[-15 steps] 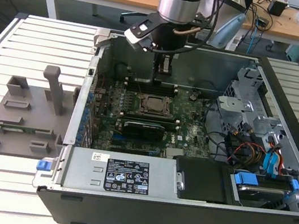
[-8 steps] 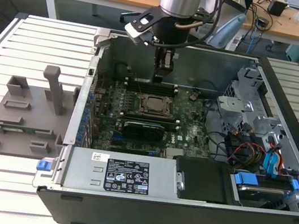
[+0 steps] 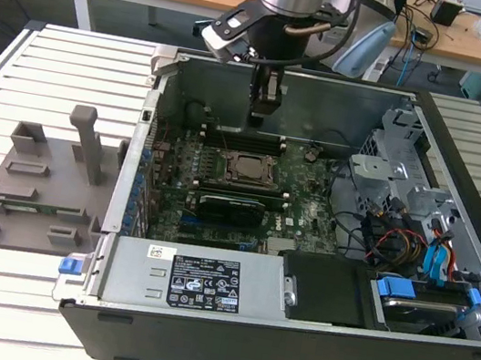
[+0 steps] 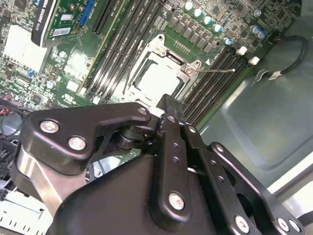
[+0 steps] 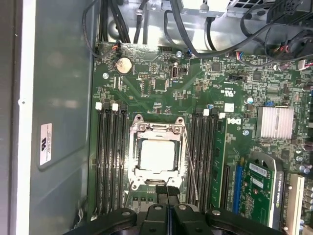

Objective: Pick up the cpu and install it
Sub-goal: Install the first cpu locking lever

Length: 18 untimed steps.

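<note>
Nearest the lens, the gripper (image 4: 166, 102) presents its black bolted linkage in both wrist views. Its fingers (image 5: 163, 192) are drawn together, the tips meeting along a thin seam. They stand over the near edge of the socket frame (image 5: 155, 128); they do not touch it.

The cpu (image 5: 156, 156) lies flat inside that frame on the motherboard (image 5: 161, 83), its pale silver face whole in the first wrist view. Memory slots (image 5: 110, 156) flank the frame on both sides, and a thin wire lever (image 5: 190, 166) runs alongside it. In the second wrist view the linkage covers the nearer corner of the frame and part of the cpu.

The exterior view adds the wider setting. An open computer case (image 3: 240, 351) rests on a slatted table (image 3: 46, 74), and a grey tray (image 3: 35, 192) sits outside the case towards the exterior view's left. The arm hangs over the board just behind the socket. From that distance the cpu reads dark and is hard to separate from its frame.
</note>
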Tool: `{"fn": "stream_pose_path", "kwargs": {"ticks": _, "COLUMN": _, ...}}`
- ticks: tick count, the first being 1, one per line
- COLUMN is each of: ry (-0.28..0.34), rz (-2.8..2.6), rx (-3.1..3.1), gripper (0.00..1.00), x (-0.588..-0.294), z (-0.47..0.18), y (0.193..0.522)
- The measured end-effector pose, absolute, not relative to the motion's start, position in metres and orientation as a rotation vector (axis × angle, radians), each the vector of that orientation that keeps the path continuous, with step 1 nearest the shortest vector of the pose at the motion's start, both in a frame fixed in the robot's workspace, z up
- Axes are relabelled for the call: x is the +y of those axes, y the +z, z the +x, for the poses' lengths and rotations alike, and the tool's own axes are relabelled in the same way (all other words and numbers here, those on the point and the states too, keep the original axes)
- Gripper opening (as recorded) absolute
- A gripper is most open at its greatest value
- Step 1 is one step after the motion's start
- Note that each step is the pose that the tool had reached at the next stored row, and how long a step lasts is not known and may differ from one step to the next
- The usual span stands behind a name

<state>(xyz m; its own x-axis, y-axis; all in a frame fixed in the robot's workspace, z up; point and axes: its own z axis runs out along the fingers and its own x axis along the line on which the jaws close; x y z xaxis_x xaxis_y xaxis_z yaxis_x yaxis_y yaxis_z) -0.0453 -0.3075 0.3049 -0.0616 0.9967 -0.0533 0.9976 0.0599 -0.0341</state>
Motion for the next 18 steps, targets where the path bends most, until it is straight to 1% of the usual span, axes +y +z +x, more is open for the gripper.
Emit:
{"fn": "stream_pose_path", "kwargs": {"ticks": 3, "ry": -0.096, "rz": 2.141, "rx": 2.276, "gripper": 0.11, "x": -0.3075, "z": -0.0453, "y": 0.3117}}
{"fn": "stream_pose_path", "kwargs": {"ticks": 18, "ry": -0.096, "rz": 2.141, "rx": 2.275, "gripper": 0.11, "x": -0.3075, "z": -0.0453, "y": 0.3128}}
